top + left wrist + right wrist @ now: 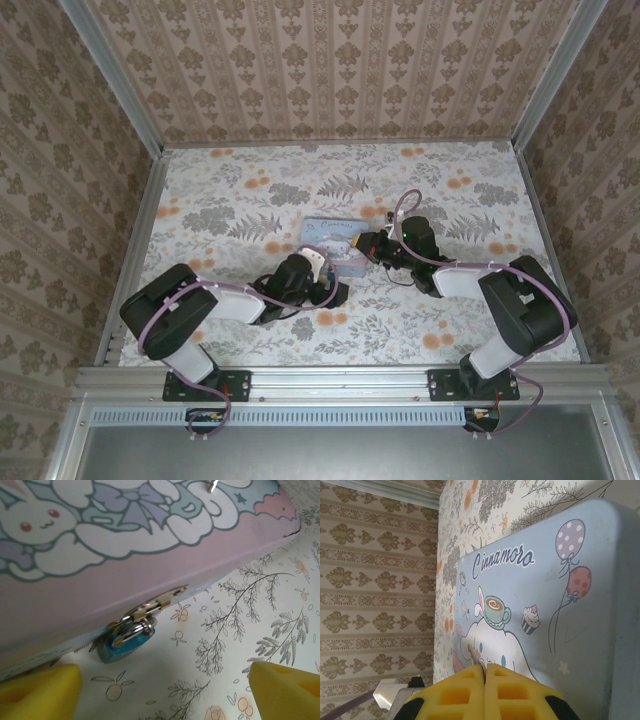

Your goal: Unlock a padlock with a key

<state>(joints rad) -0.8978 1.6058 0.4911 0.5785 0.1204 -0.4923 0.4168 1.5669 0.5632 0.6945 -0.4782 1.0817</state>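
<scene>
The small teal metal padlock with a silver shackle hangs from the bright metal hasp on the front wall of the pale-blue rectangular tin with cartoon prints. Its body lies low against the floral-patterned worktop.

We judge the padlock light, rigid and slick. It looks free to swing on its shackle, so it would turn away from any push unless its body is pinched by the flat sides. The shackle and hasp look like poor places to hold.

The left tool stands wide open, its yellow foam pads at either side of the wrist view. The padlock sits ahead of the pads and between their lines, near both but touching neither.

The right tool is pressed shut above the tin's lid, gripping what we take to be the thin silver key, a sliver poking out between its pads. The key's tip seems to hover just over the lid, up and away from the padlock on the front wall. We cannot tell which way the keyhole faces.
</scene>
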